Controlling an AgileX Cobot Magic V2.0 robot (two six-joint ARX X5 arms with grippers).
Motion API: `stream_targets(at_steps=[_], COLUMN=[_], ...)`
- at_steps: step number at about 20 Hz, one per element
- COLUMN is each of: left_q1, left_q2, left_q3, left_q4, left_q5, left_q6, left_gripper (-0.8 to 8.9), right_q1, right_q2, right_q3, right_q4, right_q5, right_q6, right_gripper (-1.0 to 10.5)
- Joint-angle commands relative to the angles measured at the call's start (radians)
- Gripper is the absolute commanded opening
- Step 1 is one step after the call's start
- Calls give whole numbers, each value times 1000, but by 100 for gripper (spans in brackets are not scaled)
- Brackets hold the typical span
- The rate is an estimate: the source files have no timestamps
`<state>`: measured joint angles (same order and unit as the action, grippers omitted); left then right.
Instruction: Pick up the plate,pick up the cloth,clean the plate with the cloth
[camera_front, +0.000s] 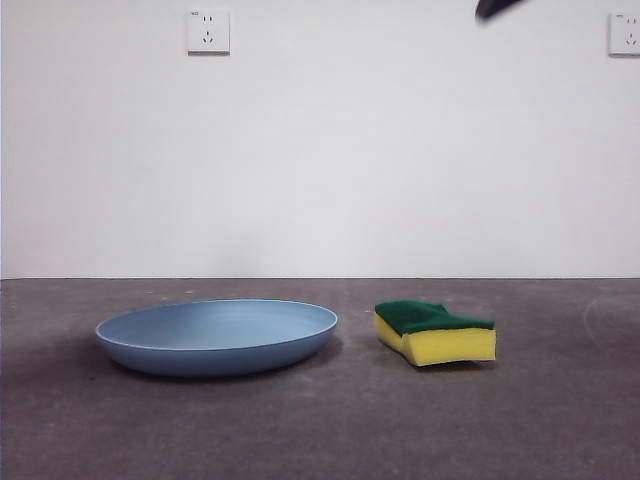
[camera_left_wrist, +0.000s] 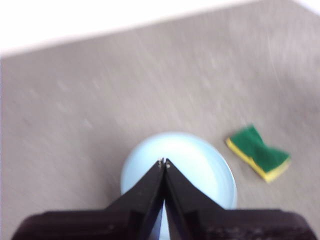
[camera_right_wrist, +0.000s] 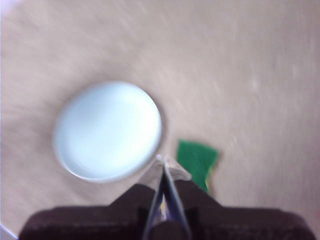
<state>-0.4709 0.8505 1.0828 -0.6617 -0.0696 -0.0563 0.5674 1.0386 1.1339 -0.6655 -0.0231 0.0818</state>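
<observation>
The light-blue plate (camera_front: 217, 335) lies flat on the grey table, left of centre. To its right rests the cloth (camera_front: 434, 331), a yellow sponge block with a dark green top. High above the table, my left gripper (camera_left_wrist: 164, 162) is shut and empty, with the plate (camera_left_wrist: 200, 165) beneath its tips and the cloth (camera_left_wrist: 258, 152) off to one side. My right gripper (camera_right_wrist: 164, 161) is also shut and empty, hovering high between the plate (camera_right_wrist: 107, 130) and the cloth (camera_right_wrist: 196, 159). In the front view only a black tip (camera_front: 497, 8) of an arm shows at the top right.
A plain white wall with two power sockets (camera_front: 208, 31) stands behind the table. Bare grey table surface (camera_front: 320, 430) surrounds the plate and the sponge.
</observation>
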Motion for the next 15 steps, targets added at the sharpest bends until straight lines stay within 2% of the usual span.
stream_targets(at_steps=[1, 8, 10, 15], left_q1=[-23, -67, -67, -67], left_q2=[-79, -359, -368, -347], left_q3=[-60, -437, -469, -470], left_q4=[13, 231, 256, 196], left_q5=[-56, -149, -146, -134], left_q6=[1, -48, -57, -75], left_gripper=[-9, -9, -9, -2], right_q1=[14, 87, 88, 87], right_q2=[-85, -349, -349, -345], right_q3=[-70, -462, -473, -473], right_q4=[37, 274, 272, 268], right_q5=[13, 194, 194, 187], right_q6=[-16, -16, -19, -19], right_gripper=[-16, -15, -12, 2])
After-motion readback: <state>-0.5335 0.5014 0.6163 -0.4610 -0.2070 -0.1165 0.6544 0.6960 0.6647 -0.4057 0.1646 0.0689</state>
